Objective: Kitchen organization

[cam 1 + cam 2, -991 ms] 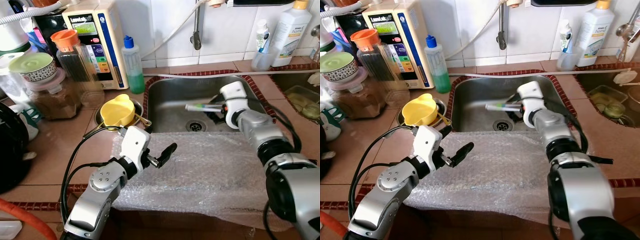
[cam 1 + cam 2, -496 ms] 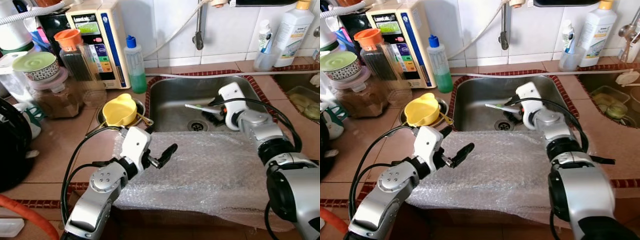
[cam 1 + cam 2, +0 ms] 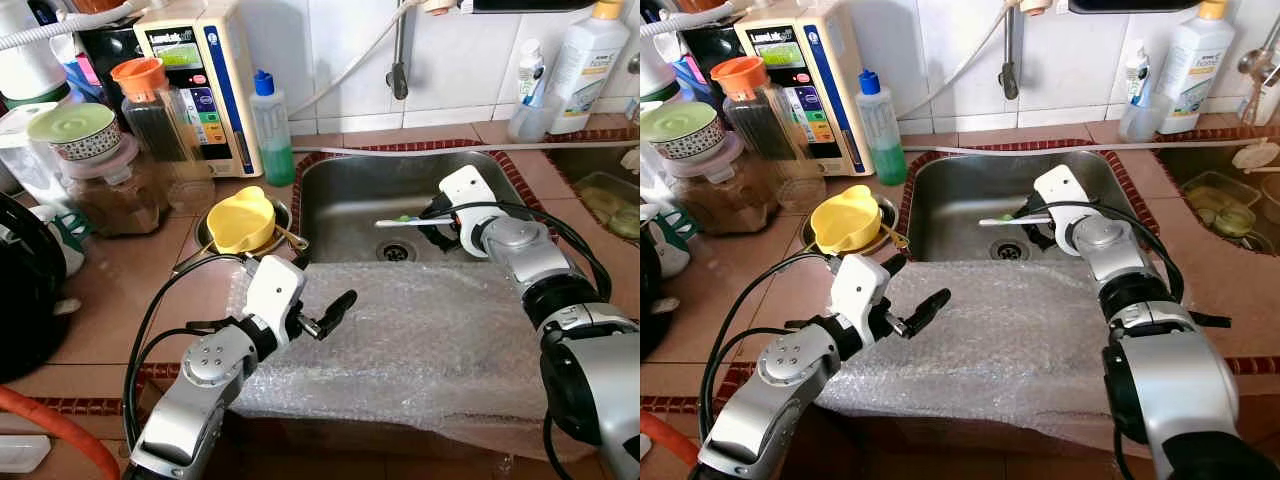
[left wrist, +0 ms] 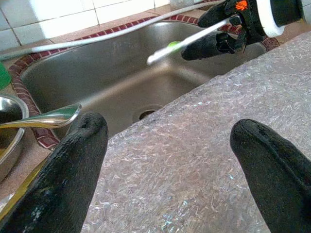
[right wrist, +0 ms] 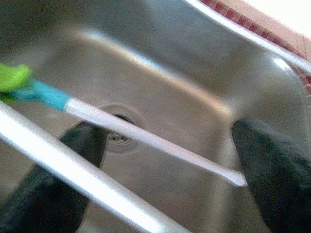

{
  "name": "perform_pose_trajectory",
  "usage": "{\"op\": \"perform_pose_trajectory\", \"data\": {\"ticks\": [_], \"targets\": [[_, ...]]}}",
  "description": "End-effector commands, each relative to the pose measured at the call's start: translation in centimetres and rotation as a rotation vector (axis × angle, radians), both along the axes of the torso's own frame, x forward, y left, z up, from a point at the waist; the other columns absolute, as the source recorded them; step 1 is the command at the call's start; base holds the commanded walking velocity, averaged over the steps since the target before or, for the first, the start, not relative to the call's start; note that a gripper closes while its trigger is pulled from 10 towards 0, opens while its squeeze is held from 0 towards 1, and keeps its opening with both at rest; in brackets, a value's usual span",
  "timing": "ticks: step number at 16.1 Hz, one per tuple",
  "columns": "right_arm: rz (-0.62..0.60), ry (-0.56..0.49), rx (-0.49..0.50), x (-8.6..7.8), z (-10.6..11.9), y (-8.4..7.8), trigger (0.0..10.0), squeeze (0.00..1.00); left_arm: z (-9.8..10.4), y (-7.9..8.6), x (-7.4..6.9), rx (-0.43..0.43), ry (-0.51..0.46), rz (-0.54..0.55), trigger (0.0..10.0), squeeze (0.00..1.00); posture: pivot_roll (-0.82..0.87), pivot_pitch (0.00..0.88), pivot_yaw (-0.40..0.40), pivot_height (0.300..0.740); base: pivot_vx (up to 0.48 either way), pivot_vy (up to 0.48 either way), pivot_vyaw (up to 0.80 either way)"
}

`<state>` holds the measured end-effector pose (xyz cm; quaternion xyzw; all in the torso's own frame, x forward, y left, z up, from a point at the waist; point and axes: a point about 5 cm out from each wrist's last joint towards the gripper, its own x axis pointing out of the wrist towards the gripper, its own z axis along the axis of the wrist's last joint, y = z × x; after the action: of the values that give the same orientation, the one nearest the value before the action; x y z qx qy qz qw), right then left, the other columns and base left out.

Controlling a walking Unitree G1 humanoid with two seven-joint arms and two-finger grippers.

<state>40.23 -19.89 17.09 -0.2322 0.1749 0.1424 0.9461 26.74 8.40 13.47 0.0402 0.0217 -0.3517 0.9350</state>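
Right end effector (image 3: 432, 222) is inside the sink (image 3: 345, 195), above the drain, open around two thin white utensils (image 3: 400, 223), one with a green and blue end; they project left over the basin. Left end effector (image 3: 325, 314) hovers released over the bubble wrap (image 3: 420, 340) covering the near counter (image 3: 120, 290). A yellow cup (image 3: 238, 220) sits in a metal bowl left of the sink.

1. A terracotta-tiled counter (image 3: 120, 290) holds a steel sink (image 3: 350, 200) set into it.
2. Bubble wrap (image 3: 420, 340) lies spread over its front edge.
3. A yellow cup (image 3: 238, 220) sits in a metal bowl (image 3: 205, 232).
4. Behind stand jars (image 3: 120, 190), a green soap bottle (image 3: 270, 130) and a water purifier (image 3: 195, 70).
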Motion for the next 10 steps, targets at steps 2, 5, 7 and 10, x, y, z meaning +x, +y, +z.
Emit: {"op": "perform_pose_trajectory", "data": {"ticks": [2,5,7,10], "targets": [[-0.091,-0.048,0.359,0.9,2.8,0.6,10.0,0.00,0.0,0.1,-0.1,0.012,-0.004,-0.003,10.0,0.00,-0.23,0.061,0.143,0.740,0.000,0.000,0.00],[-0.012,-0.069,0.206,0.7,2.4,0.9,10.0,0.00,0.0,0.0,-0.1,0.012,-0.004,-0.006,10.0,0.00,-0.24,0.060,0.139,0.740,0.000,0.000,0.00],[0.076,-0.122,-0.060,0.6,2.1,1.0,10.0,0.00,-0.1,0.0,-0.1,0.011,-0.004,-0.006,10.0,0.00,-0.24,0.059,0.138,0.740,0.000,0.000,0.00],[0.135,-0.231,-0.421,0.4,1.8,0.7,10.0,0.00,-0.1,0.0,-0.1,0.013,-0.006,-0.005,10.0,0.00,-0.24,0.059,0.138,0.740,0.000,0.000,0.00]]}}
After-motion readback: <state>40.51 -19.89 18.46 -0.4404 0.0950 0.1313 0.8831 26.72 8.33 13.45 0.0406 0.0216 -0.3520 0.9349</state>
